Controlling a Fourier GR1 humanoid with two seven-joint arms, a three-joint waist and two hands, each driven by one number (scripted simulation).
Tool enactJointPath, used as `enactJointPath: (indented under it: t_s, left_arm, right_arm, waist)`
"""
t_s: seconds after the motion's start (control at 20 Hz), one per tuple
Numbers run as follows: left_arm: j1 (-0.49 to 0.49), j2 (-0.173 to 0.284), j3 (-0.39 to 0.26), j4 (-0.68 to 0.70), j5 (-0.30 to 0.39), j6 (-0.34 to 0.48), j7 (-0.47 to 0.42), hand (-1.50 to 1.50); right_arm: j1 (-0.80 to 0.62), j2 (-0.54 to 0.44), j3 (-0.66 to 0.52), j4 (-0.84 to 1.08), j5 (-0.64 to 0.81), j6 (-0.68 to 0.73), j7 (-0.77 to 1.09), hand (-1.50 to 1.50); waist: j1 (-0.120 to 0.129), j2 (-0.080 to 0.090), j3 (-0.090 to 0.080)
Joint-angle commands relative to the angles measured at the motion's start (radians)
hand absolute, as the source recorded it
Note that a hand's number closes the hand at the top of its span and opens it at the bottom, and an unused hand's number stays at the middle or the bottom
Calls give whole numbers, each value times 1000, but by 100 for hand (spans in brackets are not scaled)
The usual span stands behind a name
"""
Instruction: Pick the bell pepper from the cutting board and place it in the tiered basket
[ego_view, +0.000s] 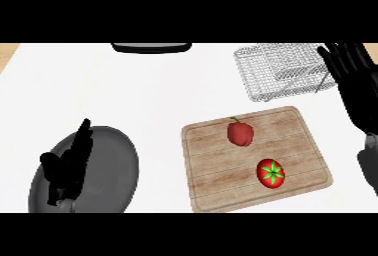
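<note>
Spreading white under everything, the tabletop (111, 85) is seen first, nothing on it gripped. A grey plate (118, 165) is covered in part by the left hand (70, 165), held edge-on with fingers straight and together, nothing in it. A wooden cutting board (295, 130) is set below and inward of the right hand (354, 85), which is raised at the view's right edge, fingers straight and spread, resting, nothing held. The tiered basket (277, 70), wire mesh, is found just beside that hand, on its inner side. A dark object (151, 47) is cut by the top edge; what it is cannot be told. The bell pepper (241, 133), red with a short stem, is lying on the board's upper half, well apart from both hands, nearer the right. A tomato (271, 173) is placed on the board below it. The pepper is judged light, hollow, fairly stiff, skin smooth and probably slippery. A grasp round the body's middle is advised, not the stem.
</note>
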Motion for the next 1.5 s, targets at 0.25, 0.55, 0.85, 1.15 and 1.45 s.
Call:
enactJointPath:
  t_s: [0.25,0.55,0.85,1.15,1.45]
  left_arm:
    - [-118,179,52,-18,-169,23,-40,0]
    - [-84,190,72,-11,-136,5,-23,0]
    - [-129,184,56,10,-143,-18,-15,0]
    - [-158,209,65,-12,-135,-43,9,0]
    - [-164,176,27,-11,-149,-44,10,0]
  right_arm:
    - [118,171,38,-46,321,-485,-18,150]
    - [355,206,-48,59,520,-838,41,-150]
    - [505,245,163,-57,817,-922,225,-150]
    - [581,144,260,-61,940,-657,475,-150]
    - [468,121,270,-157,1108,-453,841,-150]
  waist:
    - [-26,-39,7]
    - [-86,-42,1]
    - [-44,-34,-5]
    - [-12,-27,-10]
    - [12,-28,-8]
